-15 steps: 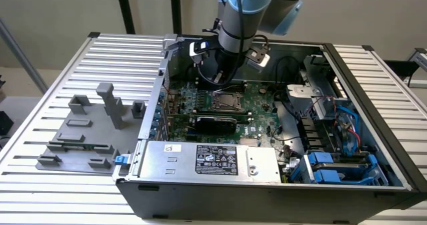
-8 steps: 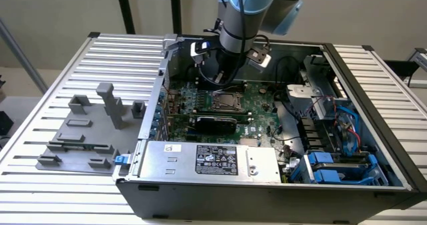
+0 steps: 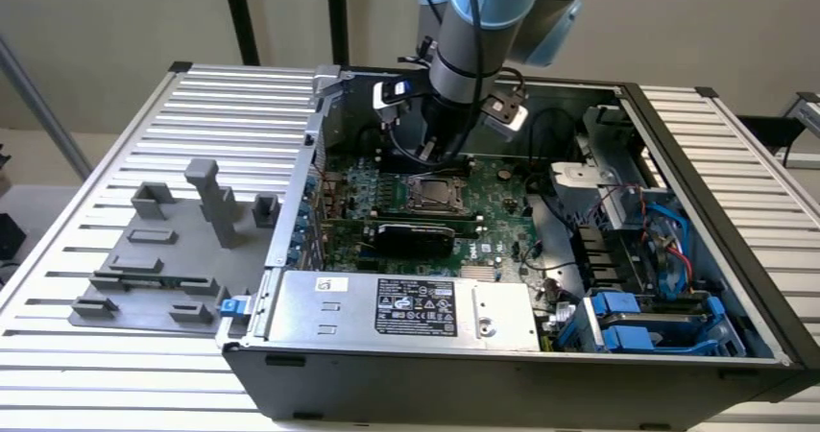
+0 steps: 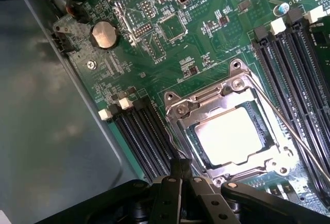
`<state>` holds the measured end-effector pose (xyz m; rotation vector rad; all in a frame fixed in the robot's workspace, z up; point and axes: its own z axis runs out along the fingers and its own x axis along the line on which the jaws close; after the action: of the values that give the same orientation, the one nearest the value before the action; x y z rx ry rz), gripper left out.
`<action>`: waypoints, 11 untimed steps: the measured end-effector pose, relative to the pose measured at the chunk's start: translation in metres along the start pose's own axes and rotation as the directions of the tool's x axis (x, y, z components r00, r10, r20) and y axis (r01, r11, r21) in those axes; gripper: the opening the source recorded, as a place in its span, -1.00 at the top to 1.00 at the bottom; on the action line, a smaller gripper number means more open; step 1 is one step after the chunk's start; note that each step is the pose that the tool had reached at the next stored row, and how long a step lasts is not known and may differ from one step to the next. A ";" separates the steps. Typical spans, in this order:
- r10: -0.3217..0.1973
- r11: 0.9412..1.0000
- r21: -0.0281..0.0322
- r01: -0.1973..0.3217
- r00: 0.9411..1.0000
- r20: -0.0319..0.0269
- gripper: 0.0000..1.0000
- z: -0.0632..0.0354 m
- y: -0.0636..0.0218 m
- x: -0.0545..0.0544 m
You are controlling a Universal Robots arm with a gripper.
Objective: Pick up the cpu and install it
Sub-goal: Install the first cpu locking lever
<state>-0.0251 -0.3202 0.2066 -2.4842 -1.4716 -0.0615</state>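
Silver cpu [image 4: 229,133] seated in socket [image 4: 207,99] | fingers [image 4: 177,171] together, empty | memory slots [image 4: 144,136] adjacent

**Materials and surface finishes**

The cpu [image 4: 229,133] has a smooth, bright metal top that glares almost white. Its socket frame [image 4: 206,97] is polished silver metal. The board [image 4: 154,38] is green with a faint lacquer sheen, and its coin cell [image 4: 104,34] is dull silver metal. The hand [image 4: 180,166] is matt black. The case wall [image 4: 46,131] is smooth grey sheet metal. The desk [image 3: 115,144] is ribbed, satin, pale metal slats. The fixture blocks [image 3: 215,202] are matt grey plastic.
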 end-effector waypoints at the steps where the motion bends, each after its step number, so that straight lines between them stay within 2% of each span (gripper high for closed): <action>1: 0.000 1.000 0.000 0.000 1.000 0.000 0.79 -0.0001 0.0003 -0.001; 11: 0.000 1.000 0.000 0.000 1.000 0.000 0.79 0.0004 -0.0012 -0.002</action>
<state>-0.0274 -0.3215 0.2061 -2.4842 -1.4717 -0.0615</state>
